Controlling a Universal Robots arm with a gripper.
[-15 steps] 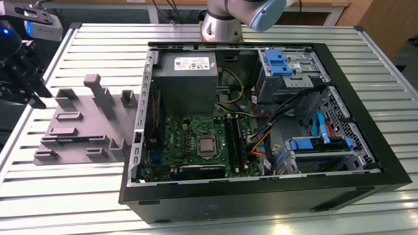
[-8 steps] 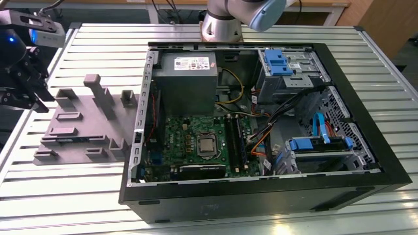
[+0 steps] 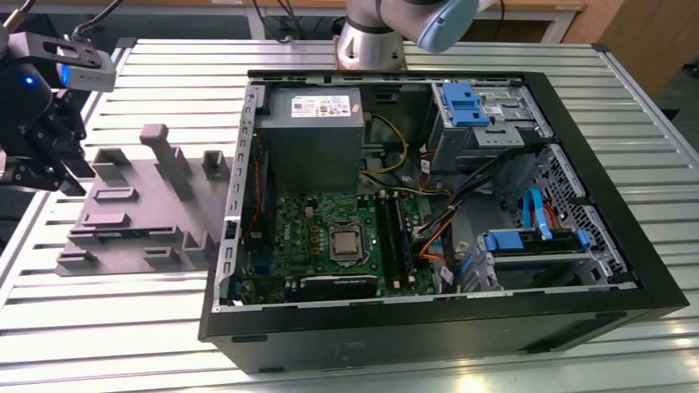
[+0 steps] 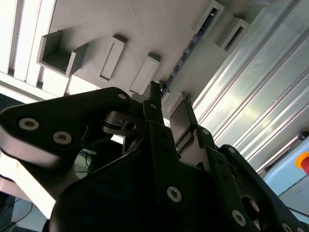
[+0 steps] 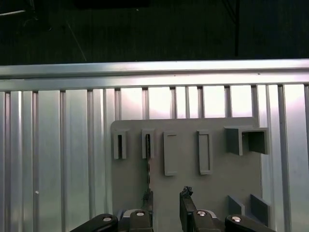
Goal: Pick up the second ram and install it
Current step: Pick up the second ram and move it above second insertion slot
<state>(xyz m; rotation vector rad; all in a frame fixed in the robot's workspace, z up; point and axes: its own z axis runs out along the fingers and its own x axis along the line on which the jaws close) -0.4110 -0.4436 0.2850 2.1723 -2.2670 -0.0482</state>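
Observation:
The second ram [image 5: 148, 164] stands on edge in the slotted blocks of the grey fixture plate [image 5: 222, 183]; it shows as a thin dark strip. In the second wrist view the ram [image 4: 182, 59] runs along the fixture [image 4: 145, 24] away from the fingertips. My gripper [image 5: 166, 203] hovers over the near end of the plate, open, with a clear gap between its two black fingers [image 5: 186, 200]. The ram lines up with one finger rather than with the gap. In the exterior view the gripper [image 3: 60, 172] hangs at the exterior view's left, beside the fixture [image 3: 137, 217].
An open computer case [image 3: 437, 327] lies to the exterior view's right of the fixture. Inside are a green motherboard [image 3: 317, 237] with long black slots [image 3: 391, 233], a power supply [image 3: 311, 123] and blue drive bays [image 3: 535, 241]. All rest on a ribbed aluminium table [image 3: 110, 319].

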